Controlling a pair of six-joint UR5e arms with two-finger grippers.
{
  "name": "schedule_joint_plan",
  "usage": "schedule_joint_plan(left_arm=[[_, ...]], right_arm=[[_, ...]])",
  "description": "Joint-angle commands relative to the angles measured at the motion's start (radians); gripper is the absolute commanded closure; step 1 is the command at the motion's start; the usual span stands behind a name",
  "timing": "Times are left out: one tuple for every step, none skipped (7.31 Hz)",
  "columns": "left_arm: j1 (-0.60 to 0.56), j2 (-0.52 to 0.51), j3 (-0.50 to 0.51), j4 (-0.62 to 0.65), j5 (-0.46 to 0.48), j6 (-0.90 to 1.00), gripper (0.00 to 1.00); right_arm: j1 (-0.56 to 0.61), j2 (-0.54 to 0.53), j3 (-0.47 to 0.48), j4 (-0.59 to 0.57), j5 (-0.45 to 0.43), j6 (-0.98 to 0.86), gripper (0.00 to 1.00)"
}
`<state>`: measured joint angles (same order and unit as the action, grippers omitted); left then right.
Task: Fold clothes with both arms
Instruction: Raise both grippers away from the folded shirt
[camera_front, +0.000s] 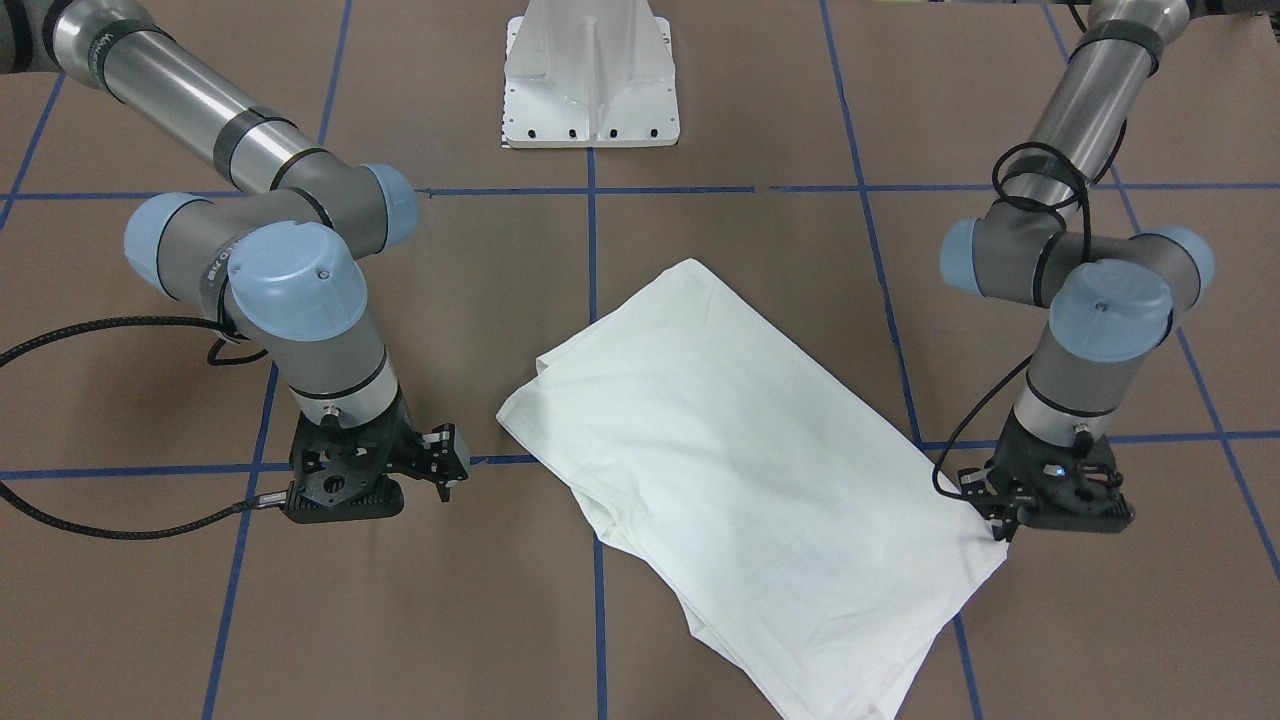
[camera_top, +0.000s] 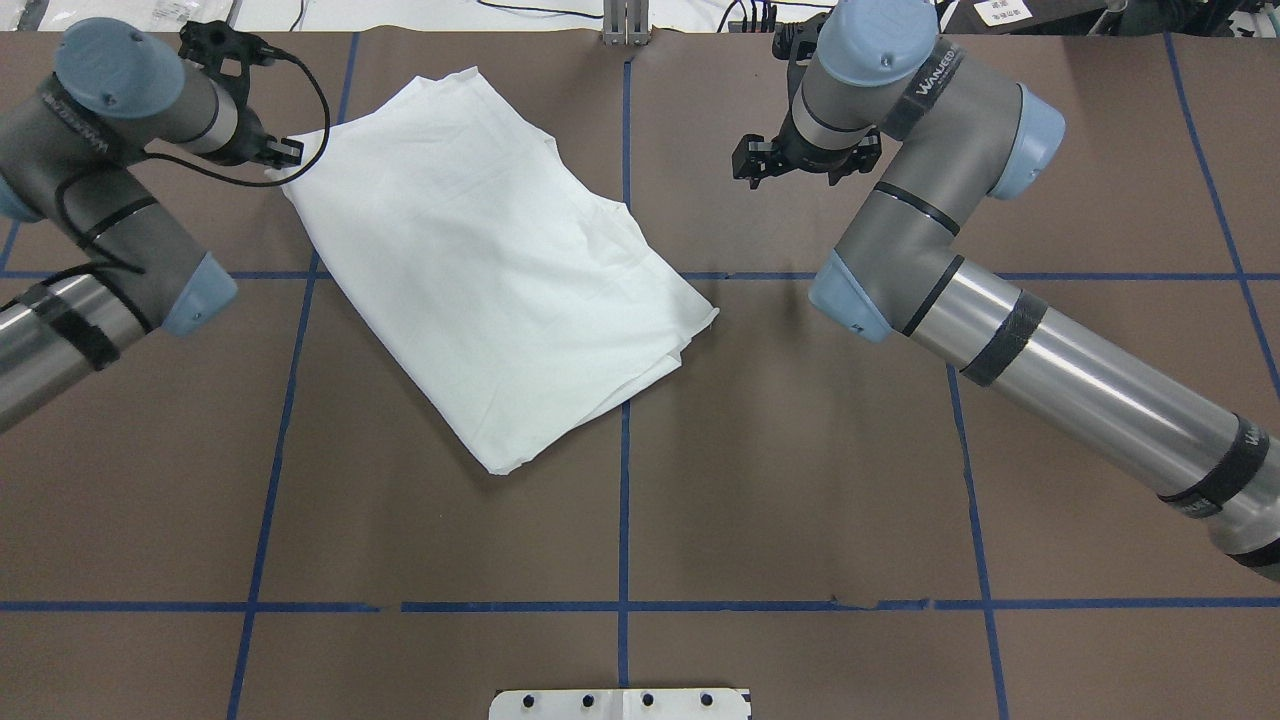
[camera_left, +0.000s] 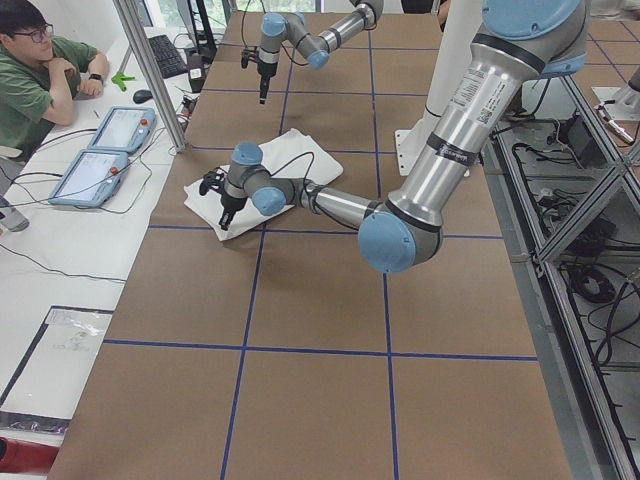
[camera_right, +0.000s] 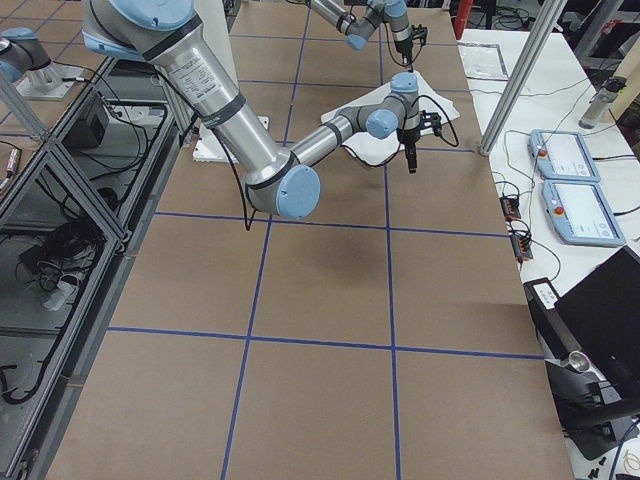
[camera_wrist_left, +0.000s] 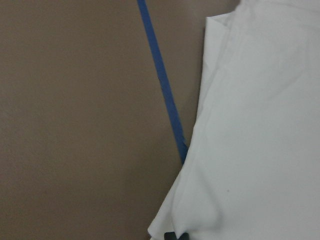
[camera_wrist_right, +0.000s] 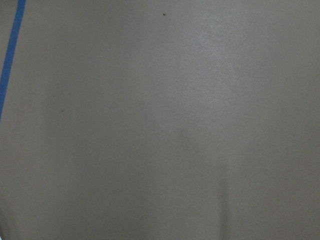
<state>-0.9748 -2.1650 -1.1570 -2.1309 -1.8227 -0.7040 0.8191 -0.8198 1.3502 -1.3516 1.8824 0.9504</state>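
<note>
On my far left, the left arm (camera_top: 90, 190) reaches to the far side of the table (camera_top: 800, 450). The left gripper (camera_top: 288, 152) points down at the shirt's far left corner. On the left wrist camera a dark fingertip (camera_wrist_left: 172, 235) just shows at the bottom edge with the cloth puckered around it. The jaws are shut, and they pinch the fabric. A black cable (camera_top: 322, 110) loops from that wrist just beside the same corner.

The white shirt (camera_top: 480, 260) lies flat on the table's far left half. It is folded into a rough rectangle set on a slant, with its plain side up. Its right-hand corner laps over the centre blue tape line (camera_top: 624, 480). At the near edge, on that line, sits the white pedestal base (camera_top: 620, 703), well apart from the cloth.

Right of the shirt there is bare brown table, then the right gripper (camera_top: 755, 165). It points down and is clear of the fabric. Its wrist camera shows only table and a strip of tape. It holds nothing, and its jaws are wide open.

Beyond the far edge, a person (camera_left: 30, 80) sits at a desk with two control pendants (camera_left: 100, 160), and an aluminium post (camera_left: 150, 70) stands beside them.
</note>
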Motion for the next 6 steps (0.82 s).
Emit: schedule_joint_plan(left_arm=[[-0.033,-0.201,0.242,-0.006,0.003,0.006,1.0],[-0.048,-0.194,0.235,-0.045,-0.001,0.008,0.68],[-0.051,-0.118,0.174,-0.141,-0.007,0.018,0.01],[-0.054,-0.072,0.124,-0.153,-0.074,0.018,0.0],[-0.055,-0.056,0.097,-0.155,-0.093,0.012,0.0],[-0.055,-0.043,0.076,-0.155,-0.095,0.006,0.0]], right_arm=[[-0.003,0.002,0.015,-0.001,0.0,0.019,0.0],[-0.014,0.013,0.015,-0.003,-0.003,0.039,0.0],[-0.038,0.036,0.0,-0.004,-0.011,0.083,0.0],[-0.063,0.109,-0.063,-0.004,-0.047,0.121,0.0],[-0.089,0.219,-0.194,0.02,-0.09,0.158,0.0],[-0.109,0.284,-0.32,0.133,-0.109,0.194,0.0]])
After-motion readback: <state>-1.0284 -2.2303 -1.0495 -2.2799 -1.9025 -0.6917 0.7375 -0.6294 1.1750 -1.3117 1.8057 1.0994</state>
